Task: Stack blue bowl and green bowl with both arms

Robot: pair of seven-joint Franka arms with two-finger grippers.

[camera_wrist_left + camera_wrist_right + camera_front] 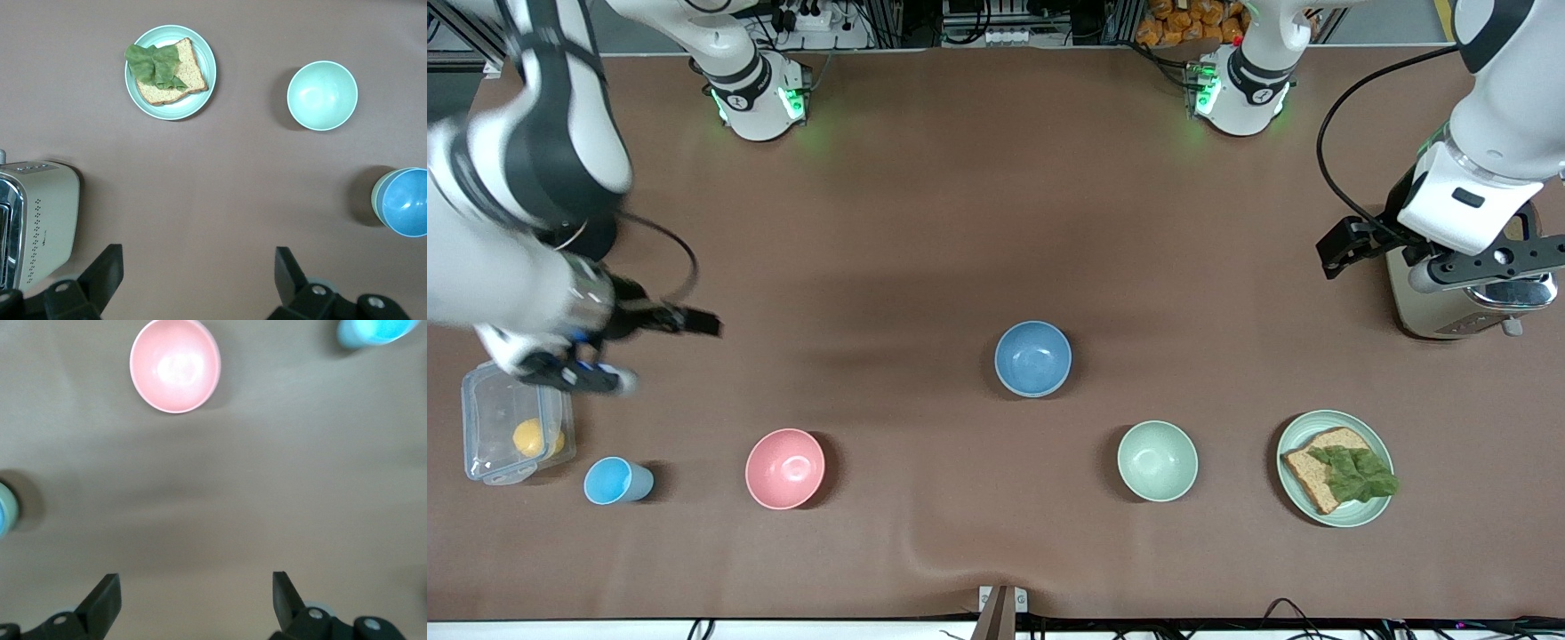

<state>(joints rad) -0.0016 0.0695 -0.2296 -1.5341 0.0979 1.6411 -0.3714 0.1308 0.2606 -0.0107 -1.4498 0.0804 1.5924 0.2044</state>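
Note:
The blue bowl [1032,358] stands upright near the middle of the table. It sits nested inside the green bowl [375,198], whose sage rim shows around it in the left wrist view. The same green rim [7,497] shows at the edge of the right wrist view. My left gripper [199,267] hangs open and empty in the air over the toaster [1449,311] at the left arm's end. My right gripper [197,590] is also open and empty, up over the clear container [489,400] at the right arm's end. Neither touches the bowls.
A pale mint bowl [1158,460] and a pink bowl [784,468] stand nearer the front camera than the stack. A bright-blue cup [615,481] stands beside the container, which holds a yellow fruit. A green plate [1294,436] carries bread and lettuce.

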